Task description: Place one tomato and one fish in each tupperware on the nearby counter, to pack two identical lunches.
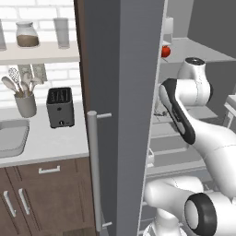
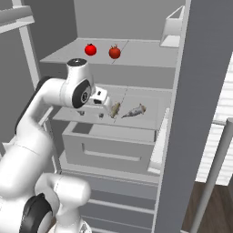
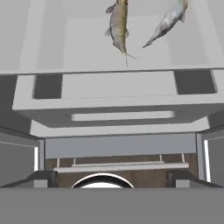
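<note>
in the left base view the smooth pale counter (image 1: pixel 50 140) sits on brown wooden doors with silver handles; on it stand a boxy black toaster (image 1: pixel 60 107) and a grey cup of spoons (image 1: pixel 25 103), with a sink (image 1: pixel 11 137) at the left edge; a tall flat grey fridge door (image 1: pixel 117 92) with a long round handle (image 1: pixel 94 170) stands open between the counter and the fridge; a red round tomato (image 1: pixel 165 51) peeks out on a high shelf behind the white arm (image 1: pixel 193 115); in the right base view two shiny red tomatoes (image 2: pixel 90 49) (image 2: pixel 114 52) lie a little apart on the flat grey top shelf (image 2: pixel 136 57); below, two thin fish (image 2: pixel 115 109) (image 2: pixel 134 111) lie side by side on the next shelf; the gripper (image 2: pixel 91 113) hangs just left of them with jaws spread wide, holding nothing; a grey drawer (image 2: pixel 111 148) sits under that shelf; in the hand view the brownish fish (image 3: pixel 118 24) and the silvery fish (image 3: pixel 168 19) lie ahead near the top, well past the jaws; the shelf edge and drawer front lie between, with open room around the fish.
</note>
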